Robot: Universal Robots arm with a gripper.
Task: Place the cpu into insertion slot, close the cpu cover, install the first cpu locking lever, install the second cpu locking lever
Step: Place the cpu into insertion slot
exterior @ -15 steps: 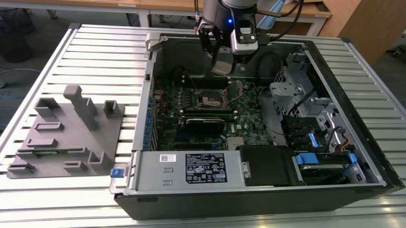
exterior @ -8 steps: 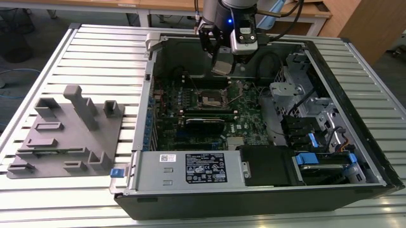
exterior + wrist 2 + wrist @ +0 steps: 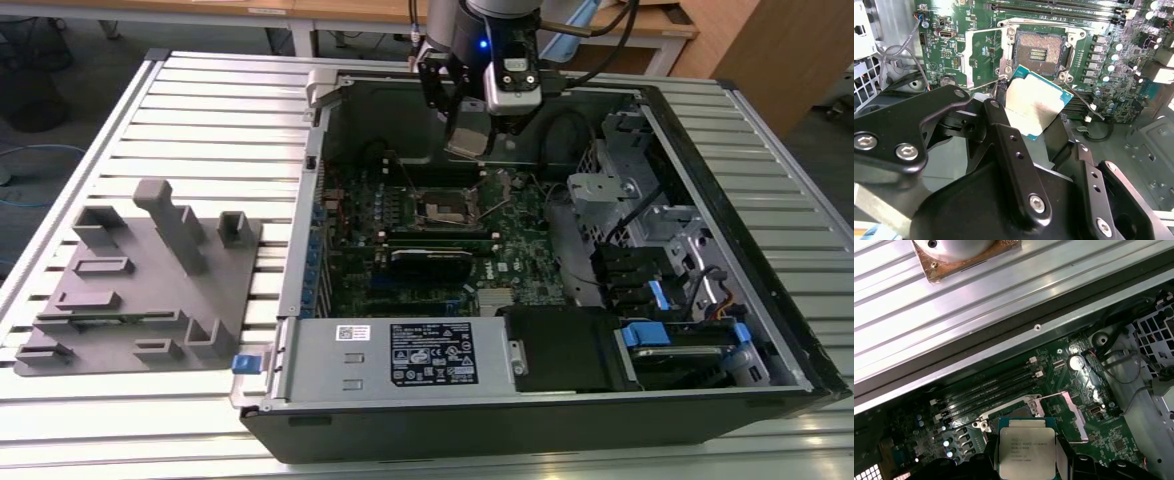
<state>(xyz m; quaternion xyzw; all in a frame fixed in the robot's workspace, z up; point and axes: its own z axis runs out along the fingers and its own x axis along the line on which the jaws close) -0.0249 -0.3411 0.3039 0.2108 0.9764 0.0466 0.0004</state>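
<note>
Silver-grey cpu [image 3: 1036,102] is clamped between the 2 black fingers [image 3: 996,120] of the gripper [image 3: 1034,122]. They pinch it by 2 opposite edges, with the metal lid facing away from the board. Green substrate shows along the free edges. The chip touches nothing but the fingers.

Step in hand: 1 of 4, placing the cpu. In the exterior view the gripper hangs inside the open computer case [image 3: 747,300], above the green board [image 3: 521,250].

Position of targets, relative to the hand:
- Insertion slot [image 3: 1040,50] lies beyond and below the fingertips, apart from the chip. Its dark contact field is bare.
- Cpu cover [image 3: 983,55] is swung open and lies to 1 side of the slot, off the line between chip and slot.
- 1 thin lever rod [image 3: 1085,104] stands free, close beside a corner of the held chip.

My reading: steps 2 to 4 are not begun.

In the second wrist view the chip's edges run skew to the slot's silver rim; in the first wrist view they look nearly square. I cannot tell how much of that is camera angle.

Judgement on seating: the chip must be centred over the dark field, level, and edges parallel to the rim. It should go straight down without sliding, as socket contacts bend easily. The free lever rod needs clearance during descent. The fingers should let go only once the chip rests flat.
</note>
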